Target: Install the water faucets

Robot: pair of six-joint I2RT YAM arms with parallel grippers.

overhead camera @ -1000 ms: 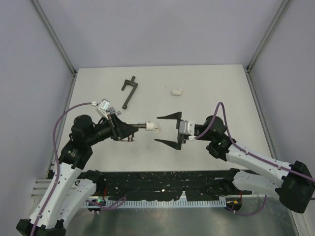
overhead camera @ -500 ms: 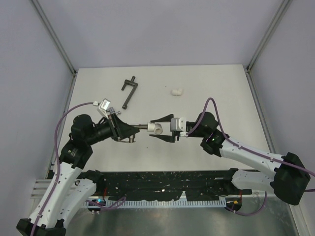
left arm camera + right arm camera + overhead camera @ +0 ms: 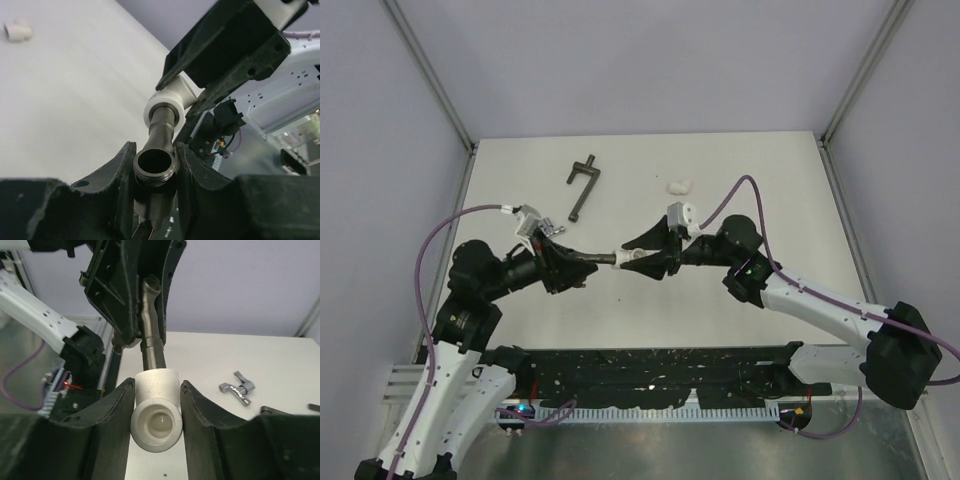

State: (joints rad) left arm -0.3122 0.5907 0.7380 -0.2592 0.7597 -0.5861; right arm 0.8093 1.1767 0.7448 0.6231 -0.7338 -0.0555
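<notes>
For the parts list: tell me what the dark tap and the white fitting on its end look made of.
Dark tap: likely metal, dull grey-bronze with soft sheen and ridged rim. White fitting: probably plastic, matte, evenly white, smooth moulded edges.

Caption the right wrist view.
Right gripper clamps the white elbow fitted on the dark faucet held by the left gripper.

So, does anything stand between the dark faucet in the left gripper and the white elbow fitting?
Nothing visible does. The dark faucet, clamped in the left gripper, already has its end inside the white elbow fitting. The right gripper closes on that fitting from both sides.
</notes>
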